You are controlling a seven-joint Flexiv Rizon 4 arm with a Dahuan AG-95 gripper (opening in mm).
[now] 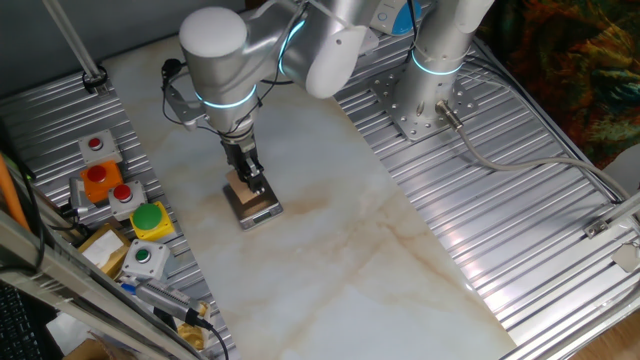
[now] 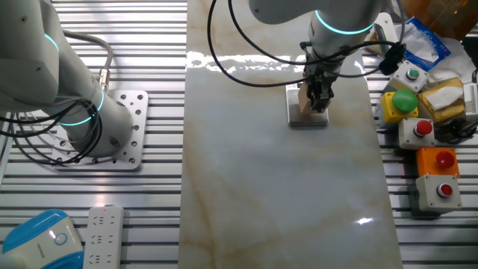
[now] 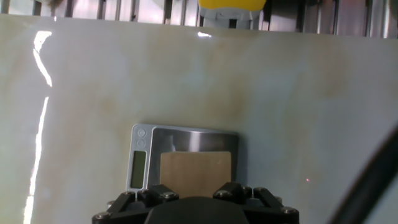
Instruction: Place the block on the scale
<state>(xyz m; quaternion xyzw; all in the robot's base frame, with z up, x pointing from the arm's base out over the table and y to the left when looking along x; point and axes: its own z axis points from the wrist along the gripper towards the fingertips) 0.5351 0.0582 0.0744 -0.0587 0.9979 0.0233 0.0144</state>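
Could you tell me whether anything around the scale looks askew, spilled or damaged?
Nothing stands out. The block lies squarely over the scale, its edges parallel to the plate's, with the gripper at the block. No spill or damage shows on the marble tabletop.

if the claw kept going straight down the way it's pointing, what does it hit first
The block, which lies right under the claw and appears to rest on the scale. How much gap remains between them cannot be told.

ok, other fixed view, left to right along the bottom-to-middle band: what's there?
blue device → power strip → arm base plate → scale → button boxes
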